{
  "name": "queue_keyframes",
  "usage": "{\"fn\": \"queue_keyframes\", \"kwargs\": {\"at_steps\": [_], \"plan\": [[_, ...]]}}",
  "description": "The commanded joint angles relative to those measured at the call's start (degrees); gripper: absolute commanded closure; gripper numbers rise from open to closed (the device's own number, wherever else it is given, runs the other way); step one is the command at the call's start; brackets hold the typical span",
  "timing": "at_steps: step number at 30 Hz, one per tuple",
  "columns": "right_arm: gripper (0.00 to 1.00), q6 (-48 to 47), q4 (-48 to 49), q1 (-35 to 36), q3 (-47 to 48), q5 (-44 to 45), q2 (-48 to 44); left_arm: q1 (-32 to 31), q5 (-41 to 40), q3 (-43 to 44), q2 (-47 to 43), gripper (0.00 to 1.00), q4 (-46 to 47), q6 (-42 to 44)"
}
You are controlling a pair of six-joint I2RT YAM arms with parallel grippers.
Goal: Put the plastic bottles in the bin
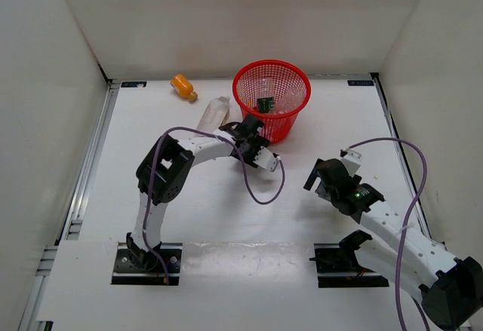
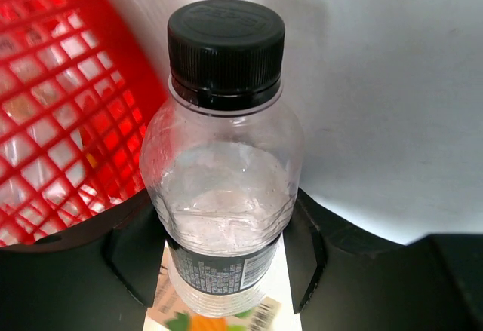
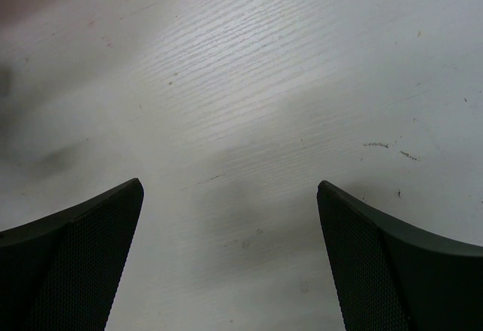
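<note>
**Top view.** The bin [image 1: 283, 126] stands near the middle of the far edge of the worktop [image 1: 355, 120]. An orange bottle [image 1: 183, 87] lies toward the far-left corner. A clear bottle [image 1: 217, 112] lies on its side just beside the bin's left wall. My left end effector [image 1: 240, 130] sits at the bin's near-left foot, placed low, I judge, for a pick beside the wall. What it grips is lost under its own dark parts here. Something with a green-and-dark label [image 1: 266, 105] lies in the bin. I cannot count what else is in there. My right end effector [image 1: 326, 167] is parked well apart, toward the right edge.

**Left wrist.** A black-capped bottle [image 2: 223, 195] fills the frame between my fingers [image 2: 306, 259], cap pointing away from me. Both fingers look closed against its sides, so I take it as gripped at the labelled lower body. Its base is in view, and the label is blurred. The bin's lattice is close on the left.

**Right wrist.** My fingers [image 3: 68, 263] are spread wide, holding nothing, with bare worktop between them. No bottles in sight.
</note>
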Motion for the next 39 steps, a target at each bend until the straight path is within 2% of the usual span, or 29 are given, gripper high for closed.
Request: {"fn": "queue_keyframes", "kwargs": {"at_steps": [1,5,7,9,10,13,18,22,24,26,28,29,32,36,37,38,39], "plan": [[0.01,-1.1,-0.2,-0.3,2.1,1.7,-0.6,-0.7,2.0,-1.1,-6.2,0.9,-2.5,-8.5],[0.01,-0.6,-0.2,-0.3,2.1,2.2,-0.6,-0.7,4.5,3.0,-10.2,0.9,-3.7,-19.6],[0.01,-0.6,-0.2,-0.3,2.6,2.8,-0.6,-0.7,5.9,5.7,-12.3,0.9,-4.3,-28.2],[0.01,-0.6,-0.2,-0.3,2.6,2.8,-0.6,1.0,9.0,7.5,-13.7,0.9,-5.7,-34.2],[0.01,-1.1,0.4,-0.8,2.6,2.8,-0.6,1.6,10.5,9.2,-15.2,0.9,-8.0,-39.6],[0.01,-1.1,1.1,-0.8,2.6,2.8,-0.6,2.3,15.4,13.2,-18.6,0.9,-14.4,-46.9],[0.01,-1.6,1.7,-2.0,2.6,1.7,-0.6,1.0,21.8,21.0,-23.3,0.9,-19.0,-49.6],[0.01,-0.5,1.7,-2.5,2.1,0.6,-0.6,-0.6,23.2,31.3,-21.8,0.9,-19.0,-47.6],[0.01,-0.5,1.7,-2.5,2.1,0.6,-0.6,-0.6,23.2,38.2,-18.1,0.9,-18.3,-46.6],[0.01,-0.5,1.7,-2.5,2.1,0.6,-1.1,-0.6,19.8,43.5,-14.9,0.9,-14.5,-45.4],[0.01,-0.5,1.7,-3.1,2.1,0.6,-1.7,0.0,16.7,47.7,-8.2,0.9,-11.6,-44.8],[0.01,-0.5,1.7,-3.1,2.1,0.6,-1.7,0.7,16.1,53.6,-2.5,0.9,-11.1,-44.8],[0.01,-0.5,-0.7,-3.1,3.5,0.6,-2.2,2.7,14.6,59.5,3.7,0.77,-11.1,-45.9],[0.01,-1.8,-1.5,-3.1,4.2,0.0,-3.5,4.4,15.1,54.8,5.3,0.32,-10.6,-48.4],[0.01,-1.8,-2.0,-3.1,4.2,-0.1,-4.1,4.4,15.1,53.9,5.3,0.09,-10.0,-48.4],[0.01,-2.5,-2.0,-3.1,4.2,-0.7,-4.1,4.4,14.3,53.9,5.3,0.0,-10.0,-49.0],[0.01,-2.5,-2.0,-3.1,4.2,-0.7,-4.1,4.4,13.5,53.9,5.3,0.0,-10.0,-50.6]]}}
